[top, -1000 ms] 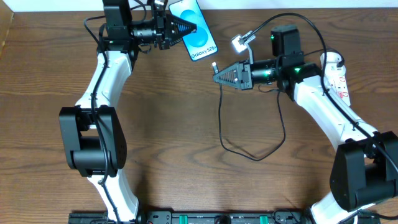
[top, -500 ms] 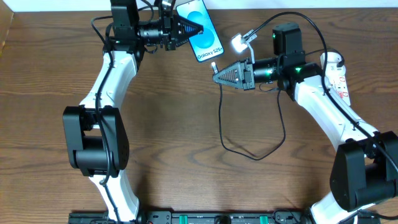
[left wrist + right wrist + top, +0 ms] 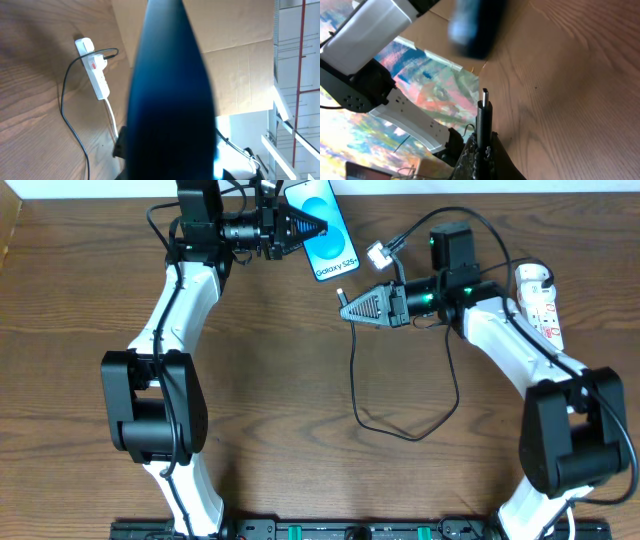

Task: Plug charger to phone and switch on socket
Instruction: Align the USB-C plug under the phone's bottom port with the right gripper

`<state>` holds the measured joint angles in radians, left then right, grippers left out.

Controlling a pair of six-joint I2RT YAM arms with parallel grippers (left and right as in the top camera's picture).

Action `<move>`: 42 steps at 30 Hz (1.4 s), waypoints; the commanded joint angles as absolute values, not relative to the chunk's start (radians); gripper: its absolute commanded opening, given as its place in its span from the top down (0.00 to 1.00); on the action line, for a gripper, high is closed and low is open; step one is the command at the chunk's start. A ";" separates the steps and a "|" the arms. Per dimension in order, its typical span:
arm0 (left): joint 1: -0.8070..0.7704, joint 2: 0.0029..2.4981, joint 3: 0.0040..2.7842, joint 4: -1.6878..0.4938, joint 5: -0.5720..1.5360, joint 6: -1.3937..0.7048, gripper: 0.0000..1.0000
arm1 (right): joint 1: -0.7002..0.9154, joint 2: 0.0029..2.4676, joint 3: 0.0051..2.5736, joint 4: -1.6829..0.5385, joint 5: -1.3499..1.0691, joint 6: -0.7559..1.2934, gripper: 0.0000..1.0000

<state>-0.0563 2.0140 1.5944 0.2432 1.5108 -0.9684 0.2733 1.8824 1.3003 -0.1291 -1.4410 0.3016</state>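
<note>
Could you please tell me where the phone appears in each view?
Overhead: the phone at top centre, held by the left gripper.
Left wrist: the phone fills the centre, edge-on and blurred.
Right wrist: the phone is a blur at top centre.
Shared landmark: the wooden table.

Dark wood-grain table; brown cardboard backdrop; colourful mural.

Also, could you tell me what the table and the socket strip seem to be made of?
The table looks like brown wood or a wood-look laminate with a matt finish: grain lines run across it. The socket seems to be smooth white moulded plastic, slightly glossy, with rounded edges.
</note>
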 commanded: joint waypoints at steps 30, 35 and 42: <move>-0.057 1.991 1.605 0.310 1.481 -0.964 0.93 | 0.266 1.893 1.307 0.187 -1.460 0.554 0.99; -0.057 1.991 1.605 0.311 1.472 -0.963 0.93 | 0.255 1.893 1.307 0.187 -1.454 0.565 0.99; -0.056 1.991 1.605 0.328 1.472 -0.964 0.93 | 0.241 1.893 1.307 0.187 -1.454 0.572 0.99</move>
